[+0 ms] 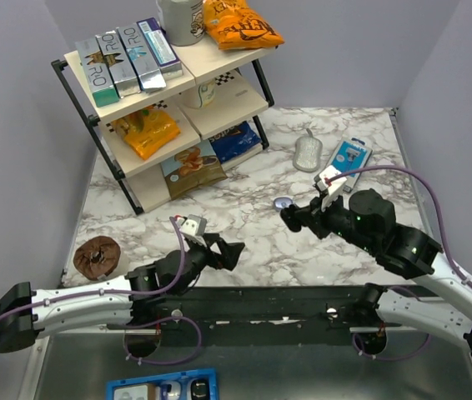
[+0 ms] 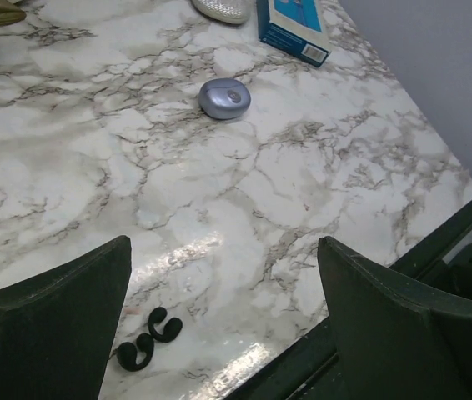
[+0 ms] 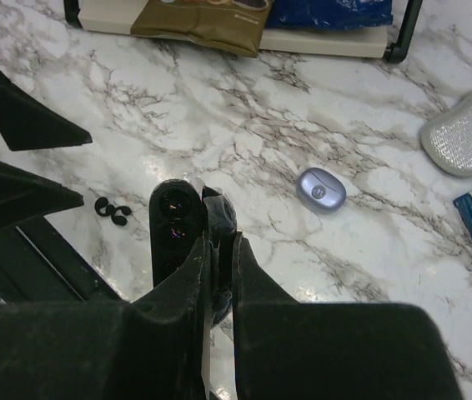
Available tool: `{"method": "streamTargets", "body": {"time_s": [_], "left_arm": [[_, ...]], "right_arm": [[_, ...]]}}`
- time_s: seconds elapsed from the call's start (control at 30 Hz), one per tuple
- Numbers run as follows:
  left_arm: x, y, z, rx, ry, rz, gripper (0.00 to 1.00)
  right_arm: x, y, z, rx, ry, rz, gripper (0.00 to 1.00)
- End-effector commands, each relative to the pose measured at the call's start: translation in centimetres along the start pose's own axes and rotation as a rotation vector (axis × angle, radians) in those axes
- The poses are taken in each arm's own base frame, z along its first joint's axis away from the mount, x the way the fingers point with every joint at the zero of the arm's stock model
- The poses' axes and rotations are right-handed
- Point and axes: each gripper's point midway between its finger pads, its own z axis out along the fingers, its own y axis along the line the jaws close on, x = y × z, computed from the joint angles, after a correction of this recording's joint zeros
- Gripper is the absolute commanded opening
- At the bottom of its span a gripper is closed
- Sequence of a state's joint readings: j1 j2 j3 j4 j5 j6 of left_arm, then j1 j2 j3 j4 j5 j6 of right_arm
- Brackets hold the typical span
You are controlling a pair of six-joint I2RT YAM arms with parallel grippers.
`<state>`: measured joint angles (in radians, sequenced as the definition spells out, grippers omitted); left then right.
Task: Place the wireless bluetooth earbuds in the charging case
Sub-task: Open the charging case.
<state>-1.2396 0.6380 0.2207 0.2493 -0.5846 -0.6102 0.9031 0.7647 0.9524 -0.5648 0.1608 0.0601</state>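
Your left end effector (image 2: 223, 250) is released, fingers spread. The pair of tiny glossy black hooked earbuds (image 2: 148, 337) lies on the marble desk (image 2: 319, 192). They sit well toward the arms from the lavender oval plastic pod (image 2: 224, 98), probably the case, slanting across the left's gap. The right end effector (image 3: 219, 242), just beside that pod, seems clenched on a glossy black block (image 3: 173, 221). The left is nearer.

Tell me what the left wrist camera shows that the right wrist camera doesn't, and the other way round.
Only the left wrist view shows the grey wall past the table's right edge.

Only the right wrist view shows the right gripper shut on a black object, and the shelf with a brown snack bag.

Both show the open left gripper, the earbuds, the lavender oval case, the blue box, the silver pouch and the marble table.
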Motion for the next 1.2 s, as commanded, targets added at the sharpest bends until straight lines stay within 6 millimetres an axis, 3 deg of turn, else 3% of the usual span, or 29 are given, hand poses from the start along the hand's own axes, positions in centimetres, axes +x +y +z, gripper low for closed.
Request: {"method": "streamTargets", "body": {"time_s": [0.0,0.03,0.07,0.13,0.17,0.2,0.27,0.3,0.37,0.43,0.47,0.5,0.57,0.63,0.9,0.97,1.17], "left_arm": [[-0.9,-2.8,0.0,0.119,-0.009,-0.102,0.99],[-1.1,-3.3,-0.1,0.154,-0.019,-0.101,0.99],[-1.8,-5.4,-0.6,0.271,-0.035,-0.103,0.99],[-1.5,-7.1,-1.6,0.405,-0.036,-0.028,0.99],[-2.5,-9.1,-2.8,0.535,-0.074,-0.038,0.99],[-1.4,-8.9,-3.1,0.566,-0.067,-0.026,0.99],[-1.8,-9.7,-3.8,0.65,-0.121,0.009,0.99],[-1.0,-10.5,-4.4,0.724,-0.097,0.047,0.99],[0.2,-11.4,-4.0,0.78,-0.052,0.114,0.99],[0.3,-13.7,-4.4,0.901,-0.022,0.18,0.99],[2.0,-13.5,-3.7,0.898,0.042,0.239,0.99],[1.5,-14.2,-3.4,0.914,0.04,0.263,0.99],[2.4,-13.9,-2.9,0.914,0.085,0.302,0.99],[1.7,-14.3,-2.4,0.916,0.076,0.311,0.99],[2.3,-14.1,-1.5,0.898,0.117,0.343,0.99],[1.0,-14.1,-1.7,0.877,0.052,0.287,0.99],[2.5,-13.5,-1.4,0.867,0.107,0.296,0.99]], "right_arm": [[-0.2,1.9,0.1,-0.127,-0.007,-0.082,0.01],[0.3,2.7,0.2,-0.171,0.015,-0.091,0.01],[0.5,3.1,0.2,-0.201,0.023,-0.107,0.01],[0.8,3.8,0.2,-0.244,0.031,-0.121,0.01],[1.0,3.9,0.2,-0.257,0.033,-0.139,0.01],[1.2,4.1,0.2,-0.266,0.039,-0.145,0.01],[1.6,4.5,0.3,-0.292,0.053,-0.158,0.01],[1.7,4.9,0.4,-0.309,0.058,-0.162,0.01],[2.0,5.4,0.4,-0.333,0.076,-0.176,0.01],[2.8,5.9,0.7,-0.341,0.116,-0.204,0.01],[2.7,5.8,0.8,-0.331,0.12,-0.226,0.01],[2.9,6.4,0.7,-0.349,0.133,-0.243,0.01],[3.2,7.0,0.4,-0.383,0.145,-0.252,0.01],[3.5,7.6,0.3,-0.414,0.155,-0.257,0.01],[4.1,8.9,0.5,-0.459,0.151,-0.252,0.01],[3.9,9.1,0.4,-0.467,0.142,-0.25,0.01],[3.8,9.8,0.0,-0.511,0.131,-0.242,0.01]]}}
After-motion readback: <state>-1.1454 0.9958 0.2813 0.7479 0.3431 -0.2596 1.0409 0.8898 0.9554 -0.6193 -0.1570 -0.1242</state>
